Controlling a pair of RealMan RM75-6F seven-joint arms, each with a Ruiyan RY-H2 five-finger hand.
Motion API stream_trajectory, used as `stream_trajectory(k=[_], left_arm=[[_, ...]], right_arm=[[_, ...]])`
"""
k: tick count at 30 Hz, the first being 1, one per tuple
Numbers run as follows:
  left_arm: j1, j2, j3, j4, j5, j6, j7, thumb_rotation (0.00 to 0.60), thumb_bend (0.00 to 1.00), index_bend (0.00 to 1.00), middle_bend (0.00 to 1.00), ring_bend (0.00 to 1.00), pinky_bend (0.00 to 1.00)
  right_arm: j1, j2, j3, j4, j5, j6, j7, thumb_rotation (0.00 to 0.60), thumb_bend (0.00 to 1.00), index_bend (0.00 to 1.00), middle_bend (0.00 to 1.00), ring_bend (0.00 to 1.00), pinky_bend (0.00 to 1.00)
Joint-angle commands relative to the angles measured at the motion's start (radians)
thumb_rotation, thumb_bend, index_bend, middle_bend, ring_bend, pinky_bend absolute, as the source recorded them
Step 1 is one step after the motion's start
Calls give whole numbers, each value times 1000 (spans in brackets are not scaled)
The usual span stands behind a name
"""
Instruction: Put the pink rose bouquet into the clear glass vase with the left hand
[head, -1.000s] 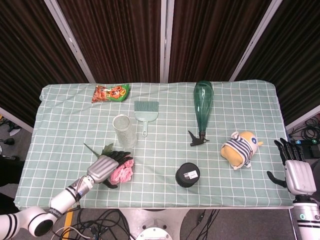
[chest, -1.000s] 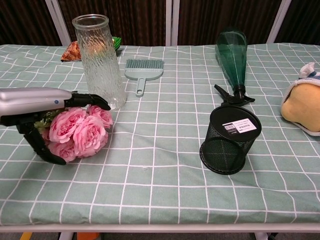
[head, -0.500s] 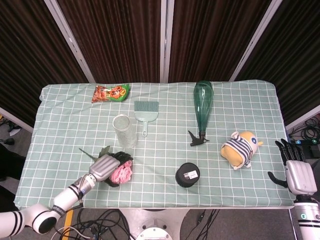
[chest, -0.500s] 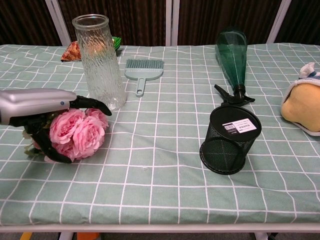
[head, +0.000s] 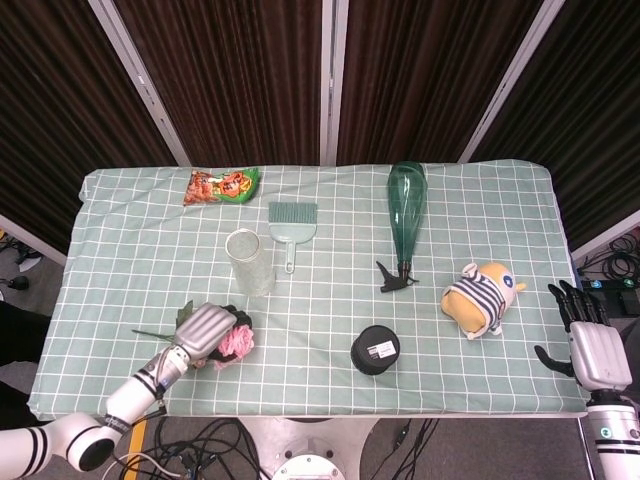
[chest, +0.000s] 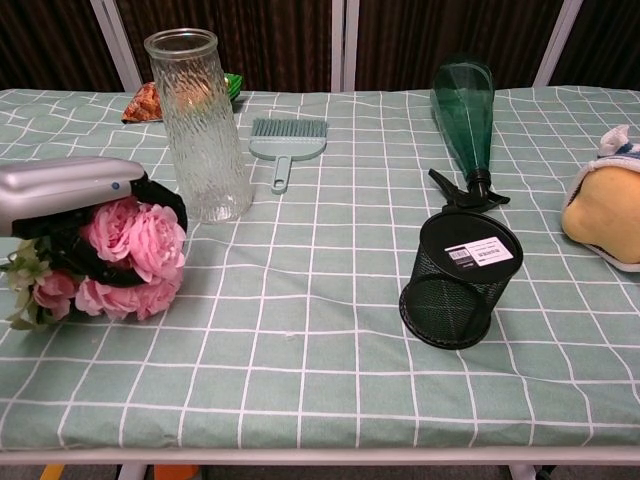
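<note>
Pink, ruffled rose bouquet (chest: 125, 262) sits gripped in the silver-backed left hand (chest: 70, 205), beside the ribbed glass vase (chest: 196, 123).

We see both views evenly and brightly lit from above, with dark curtains behind soaking up light. Shadows are soft and short: a faint one under the black mesh pen cup (chest: 459, 279) and beside the ribbed clear glass vase (chest: 198, 123). The dark green plastic spray bottle (chest: 465, 110) carries a small highlight, and the silver back of the left hand (chest: 62, 190) shows a mild sheen. Focus is sharp throughout the chest view; the head view is slightly softer, and the table edges bow a little.
</note>
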Motion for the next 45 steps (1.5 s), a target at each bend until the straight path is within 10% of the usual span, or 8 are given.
stream_trajectory(k=[1,17,32,45], left_arm=[[12,22,0,-12,23,36,-9,600,332,495,464,409,601],[156,294,-59,-101,31,349,40,600,335,505,476,426,616],[180,35,-303,103,133,823,-77,600,335,504,476,452,642],[62,-40,-536,-41,43,840,-309,600,335,514,492,496,684]], right_arm=[[0,1,0,-1,-1,1,0,600,136,0,0,0,0],[-4,-1,-4,-7,-16,15,-4,600,136,2,0,0,0],[4,-11,-5,-13,-17,7,-23,600,136,15,0,0,0],[8,-10,-2,-18,-8,1,-24,600,136,15,0,0,0]])
